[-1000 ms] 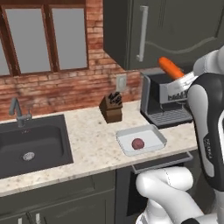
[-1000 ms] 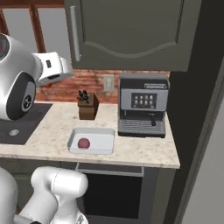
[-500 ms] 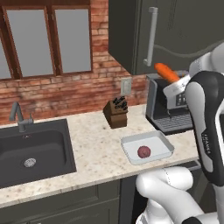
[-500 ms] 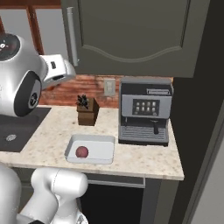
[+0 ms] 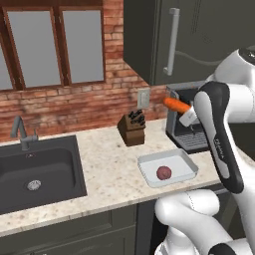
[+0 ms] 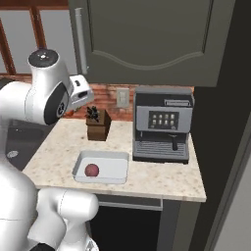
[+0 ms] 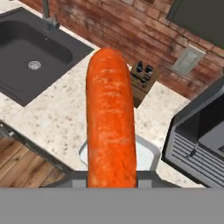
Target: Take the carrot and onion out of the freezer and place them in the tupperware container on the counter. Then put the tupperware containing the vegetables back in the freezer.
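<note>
A white robot arm holds the carrot aloft in its tool, raised above the beige speckled worktop in front of the coffee machine. In the hand view the carrot runs straight up the middle from 6 o'clock, its blunt end at 12 o'clock; the tool's fingers are hidden at its base, yet the carrot rides in the air with the hand, so the tool is clamped on it.

Below, the tupperware container sits flat on the worktop with the onion inside, apart from its walls. From the right base view the onion lies in the tray's left half, and the container stands just beside the coffee machine, at its 8 o'clock.

A knife block stands against the brick wall at the tray's 11 o'clock. The black sink with its tap lies well apart at 9 o'clock. A dark wall cabinet with a silver bar handle hangs above.
</note>
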